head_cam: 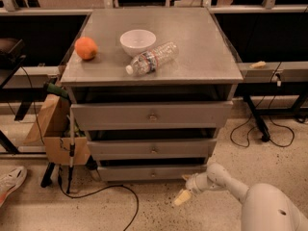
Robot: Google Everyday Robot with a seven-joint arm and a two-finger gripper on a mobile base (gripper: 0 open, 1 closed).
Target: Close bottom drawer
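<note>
A grey metal cabinet with three drawers stands on a speckled floor, seen from in front and above. On its worktop (202,47) sit an orange (86,47) at the left, a white bowl (138,41) near the middle, and a clear plastic bottle (153,58) lying on its side just in front of the bowl.

The top drawer (153,115) has the tallest front, and the middle drawer (154,149) sits below it. The bottom drawer (153,173), with the slimmest front and a small centre knob, is lowest, close to the floor, with a dark gap above its front.

The robot's pale arm (226,181) reaches in from the lower right. Its tool (180,197) hangs low over the floor, just in front of the bottom drawer's right end. The tool is open; whether it touches the drawer cannot be told.

A cardboard box (53,129) leans beside the cabinet's left side.
</note>
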